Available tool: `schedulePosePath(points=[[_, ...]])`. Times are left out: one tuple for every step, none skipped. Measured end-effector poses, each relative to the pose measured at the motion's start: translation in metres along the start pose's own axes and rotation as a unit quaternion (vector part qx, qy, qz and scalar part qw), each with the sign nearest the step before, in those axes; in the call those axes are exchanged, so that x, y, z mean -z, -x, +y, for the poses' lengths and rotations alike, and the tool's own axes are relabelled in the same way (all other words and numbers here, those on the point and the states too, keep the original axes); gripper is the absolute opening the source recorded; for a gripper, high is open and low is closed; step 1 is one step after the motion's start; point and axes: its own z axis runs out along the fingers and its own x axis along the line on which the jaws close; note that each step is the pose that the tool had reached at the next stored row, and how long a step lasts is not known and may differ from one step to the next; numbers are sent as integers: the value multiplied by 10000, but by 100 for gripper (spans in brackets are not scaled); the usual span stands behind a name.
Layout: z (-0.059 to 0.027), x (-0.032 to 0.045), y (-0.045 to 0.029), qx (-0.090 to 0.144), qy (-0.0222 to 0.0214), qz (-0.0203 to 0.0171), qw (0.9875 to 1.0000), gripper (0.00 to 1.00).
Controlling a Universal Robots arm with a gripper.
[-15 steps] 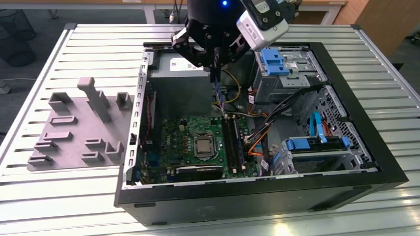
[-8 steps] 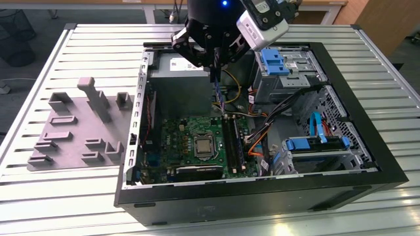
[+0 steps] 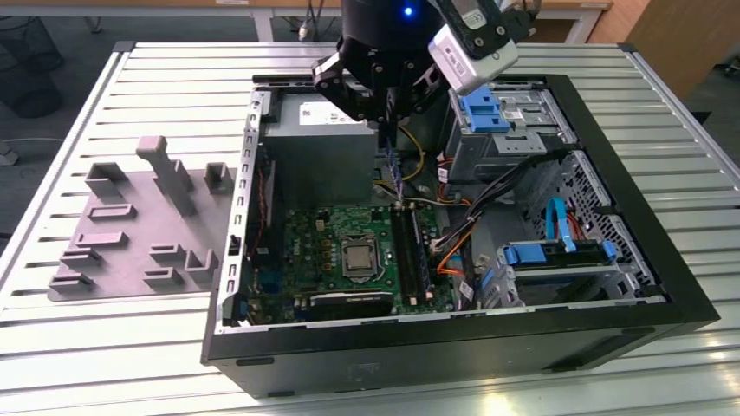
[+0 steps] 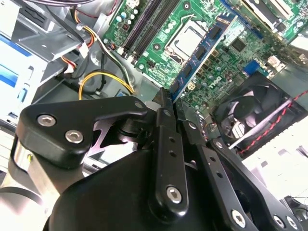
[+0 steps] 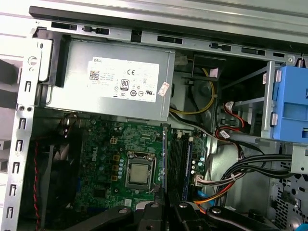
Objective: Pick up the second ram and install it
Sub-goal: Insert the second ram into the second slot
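Hovered over the open case, gripper with fingers pinched on the ram, held edge-down above the slots. Hemmed in by the power supply on one side, yellow cables and blue bay on the other. Grey fixture well apart on the table.

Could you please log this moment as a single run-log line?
gripper: shut on second ram | position: above motherboard slots inside open PC case | install: not seated | fixture: untouched
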Motion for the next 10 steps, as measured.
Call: schedulePosePath(points=[[-1, -8, 8, -11, -1, 2, 10000, 14], [-2, -16, 12, -34, -2, 3, 10000, 14], [-2, -26, 14, -62, -2, 3, 10000, 14], [-3, -36, 19, -83, -3, 3, 10000, 14], [-4, -44, 27, -91, -4, 8, 10000, 14], [-5, -53, 38, -93, -3, 15, 10000, 14], [-7, -62, 53, -95, -2, 27, 10000, 14], [-9, -71, 67, -95, 0, 41, 9999, 14], [-11, -79, 80, -97, 0, 54, 9999, 14], [-13, -87, 91, -99, 1, 65, 9999, 14]])
